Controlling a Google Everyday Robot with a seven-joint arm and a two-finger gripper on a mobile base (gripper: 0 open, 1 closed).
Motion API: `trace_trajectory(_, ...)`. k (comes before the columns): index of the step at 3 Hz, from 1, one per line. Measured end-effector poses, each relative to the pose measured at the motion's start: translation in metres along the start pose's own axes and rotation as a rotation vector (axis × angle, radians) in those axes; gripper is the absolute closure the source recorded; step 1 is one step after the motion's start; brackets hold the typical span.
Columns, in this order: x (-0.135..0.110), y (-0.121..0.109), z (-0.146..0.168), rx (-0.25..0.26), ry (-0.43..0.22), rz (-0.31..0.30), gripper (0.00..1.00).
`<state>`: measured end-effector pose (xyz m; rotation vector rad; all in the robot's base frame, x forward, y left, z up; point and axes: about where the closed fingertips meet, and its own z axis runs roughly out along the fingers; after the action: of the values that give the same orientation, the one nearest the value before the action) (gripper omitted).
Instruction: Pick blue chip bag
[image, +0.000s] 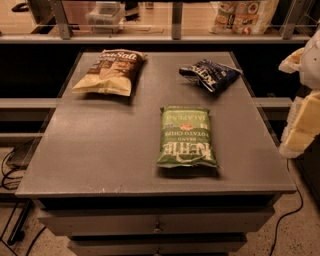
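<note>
The blue chip bag lies crumpled at the back right of the grey table. My gripper is at the far right edge of the view, off the table's right side and well in front of and to the right of the blue bag. It is partly cut off by the frame edge. Nothing shows in it.
A green Kettle jalapeño chip bag lies flat in the middle of the table. A brown and yellow chip bag lies at the back left. A shelf rail with boxes and packages runs behind the table. Cables hang at the left.
</note>
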<state>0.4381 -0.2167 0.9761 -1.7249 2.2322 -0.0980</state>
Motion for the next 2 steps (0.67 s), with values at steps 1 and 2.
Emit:
trace_trajectory(1,-0.001,-0.001,-0.001,0.007,-0.004,0.003,0.00)
trace_trajectory(2,-0.005,-0.016,-0.003,0.064,-0.040,0.053,0.00)
